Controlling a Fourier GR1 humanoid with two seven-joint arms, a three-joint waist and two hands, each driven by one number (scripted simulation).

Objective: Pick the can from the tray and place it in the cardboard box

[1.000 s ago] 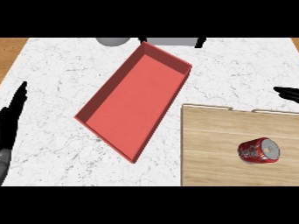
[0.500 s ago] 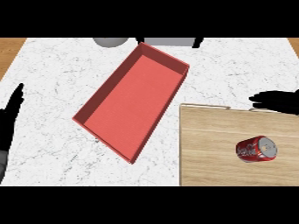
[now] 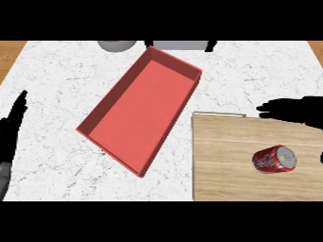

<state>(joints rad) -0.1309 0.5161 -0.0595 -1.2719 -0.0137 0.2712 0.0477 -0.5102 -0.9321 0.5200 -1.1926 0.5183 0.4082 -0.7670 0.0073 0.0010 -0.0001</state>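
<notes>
A red can [image 3: 275, 159] lies on its side on the floor of the wooden tray [image 3: 224, 156] at the lower right. The red cardboard box sits slantwise in the middle of the counter with nothing in it. My right hand [image 3: 309, 113] hovers over the tray's far right edge, above and to the right of the can, fingers spread and pointing left, thumb hanging down at the right; it holds nothing. My left hand [image 3: 6, 133] rests at the left edge, fingers straight and pointing up.
The white marble counter [image 3: 60, 80] carries a grey round object [image 3: 117, 45] and a light grey block [image 3: 180, 45] at its far edge. Wooden floor shows past both far corners.
My right hand has moved left and further into view over the tray's far edge. The can, box and left hand keep their places.
</notes>
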